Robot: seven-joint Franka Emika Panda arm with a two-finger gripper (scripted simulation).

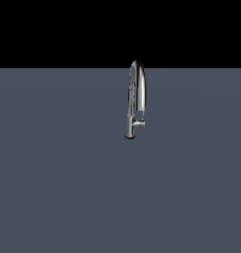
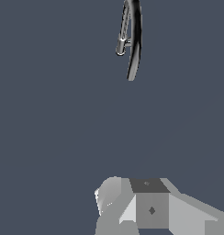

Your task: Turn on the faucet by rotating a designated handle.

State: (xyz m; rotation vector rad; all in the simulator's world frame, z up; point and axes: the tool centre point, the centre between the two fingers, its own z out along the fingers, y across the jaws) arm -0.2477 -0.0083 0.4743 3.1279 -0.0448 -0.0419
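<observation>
- On the worktop (image 1: pixel 68 197), the faucet (image 1: pixel 137 89) stands upright; its handle (image 1: pixel 139 123) points toward 3 o'clock in the exterior view.
- We cannot tell how far our end effector (image 2: pixel 150 206) is open; it holds nothing, well apart from the faucet.
- We risk catching the spout instead of the stubby handle.

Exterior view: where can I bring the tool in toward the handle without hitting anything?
The handle sticks out toward the exterior view's right, crowded under the faucet spout tip. The grey surface is bare all round the faucet. The tool shows in the wrist view only, well short of it.

No readable text, label or number anywhere.
</observation>
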